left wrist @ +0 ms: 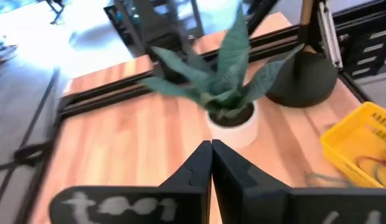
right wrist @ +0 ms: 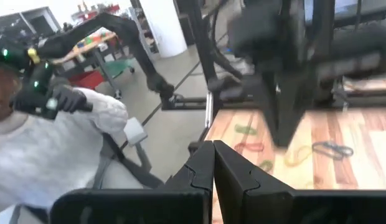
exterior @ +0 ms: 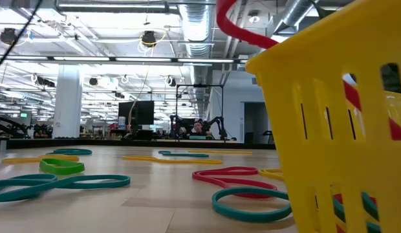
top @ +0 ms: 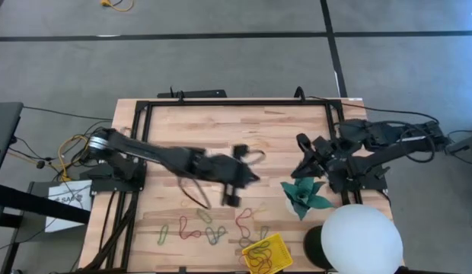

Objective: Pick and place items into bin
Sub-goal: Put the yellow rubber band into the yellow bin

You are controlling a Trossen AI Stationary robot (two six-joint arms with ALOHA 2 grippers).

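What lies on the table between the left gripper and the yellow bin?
In the high view, a red band and a green band lie on the wood between the left gripper, jaws shut, and the yellow bin.

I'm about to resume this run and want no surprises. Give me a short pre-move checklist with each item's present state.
1. Left gripper empty: ok, fingers shut on nothing.
2. Right gripper empty: ok, shut, still moving above the table near the plant.
3. Loops left to pick: ok, several lie on the table.
4. Bin reachable: ok, upright at the near edge, some loops already inside.
5. Plant clear of the left gripper's path: cannot tell, it stands close ahead in the left wrist view.
6. Person clear of the table: ok, sitting beside it.
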